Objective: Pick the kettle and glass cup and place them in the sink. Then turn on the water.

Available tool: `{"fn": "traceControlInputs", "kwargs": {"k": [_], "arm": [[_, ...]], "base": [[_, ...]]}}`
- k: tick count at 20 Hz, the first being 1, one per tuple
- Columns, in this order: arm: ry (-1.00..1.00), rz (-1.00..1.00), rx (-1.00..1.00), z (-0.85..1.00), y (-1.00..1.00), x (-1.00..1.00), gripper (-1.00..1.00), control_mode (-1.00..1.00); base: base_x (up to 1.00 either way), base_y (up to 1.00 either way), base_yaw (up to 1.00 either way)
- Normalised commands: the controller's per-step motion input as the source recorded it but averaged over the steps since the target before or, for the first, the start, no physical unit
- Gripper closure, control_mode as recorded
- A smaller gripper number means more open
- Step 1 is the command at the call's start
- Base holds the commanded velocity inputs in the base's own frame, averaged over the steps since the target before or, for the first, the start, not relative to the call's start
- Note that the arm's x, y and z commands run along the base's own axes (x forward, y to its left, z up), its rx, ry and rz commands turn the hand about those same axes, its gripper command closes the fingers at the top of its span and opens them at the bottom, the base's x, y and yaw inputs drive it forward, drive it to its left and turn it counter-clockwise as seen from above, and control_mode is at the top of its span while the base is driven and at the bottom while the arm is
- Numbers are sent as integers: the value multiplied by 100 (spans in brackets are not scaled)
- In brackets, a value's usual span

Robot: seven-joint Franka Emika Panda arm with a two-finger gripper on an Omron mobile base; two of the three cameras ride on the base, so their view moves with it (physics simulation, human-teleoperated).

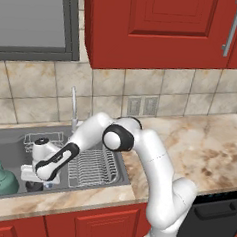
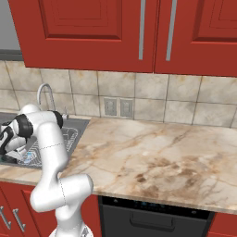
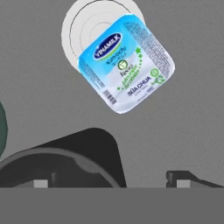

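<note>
The squat teal-green kettle (image 1: 1,180) and the small, nearly black glass cup (image 1: 34,186) both stand inside the wide dark grey sink (image 1: 8,143). The gripper (image 1: 36,177) hangs above the cup, jaws spread. Only the chrome gooseneck faucet (image 1: 73,107) remains; no water runs.

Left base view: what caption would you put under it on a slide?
Open gripper over the glass cup in the sink, kettle beside it, faucet dry.
</note>
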Motion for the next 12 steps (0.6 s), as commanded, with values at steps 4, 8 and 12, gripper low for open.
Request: {"fn": "traceControlInputs", "kwargs": {"k": [4,8,12], "arm": [[0,0,0,22,0,0,-100,-100],[0,0,0,45,0,3,-100,-100],[0,0,0,51,0,0,-100,-100]], "base": [[0,0,0],[0,0,0],[0,0,0]]}}
